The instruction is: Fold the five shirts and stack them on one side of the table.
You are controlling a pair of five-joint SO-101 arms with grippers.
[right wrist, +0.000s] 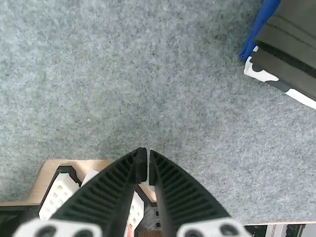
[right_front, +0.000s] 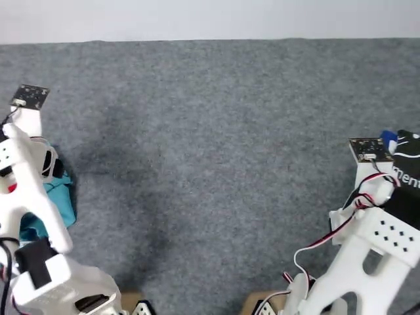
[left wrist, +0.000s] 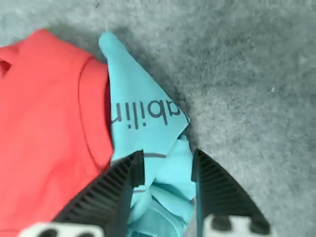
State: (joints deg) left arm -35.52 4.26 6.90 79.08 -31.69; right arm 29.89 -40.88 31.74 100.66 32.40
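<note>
Shirts lay at both side edges of the grey table (right_front: pixel 216 118), and its wide middle part showed bare felt. At the left edge, on the near half, I saw a teal shirt (left wrist: pixel 143 118) with dark letters on it, crumpled and not folded flat, one pointed corner stretching away from me. A red shirt (left wrist: pixel 49 123) lay touching it along one side; which of the two lay on top along that line I could not tell. My left gripper (left wrist: pixel 168 155) hung directly over the teal shirt with its jaws apart, teal cloth was visible in the gap between them, and they were not closed on anything. At the right edge of the table lay a black shirt (right wrist: pixel 291 44) with white print, and a blue shirt (right wrist: pixel 259 24) was peeking out from under it on the far side. My right gripper (right wrist: pixel 148 153) was over bare felt just to the left of these two, apart from them, with its jaws pressed together and nothing between them. Below it, at the near edge of the table, was a wooden board (right wrist: pixel 49 170) with white parts on it.
</note>
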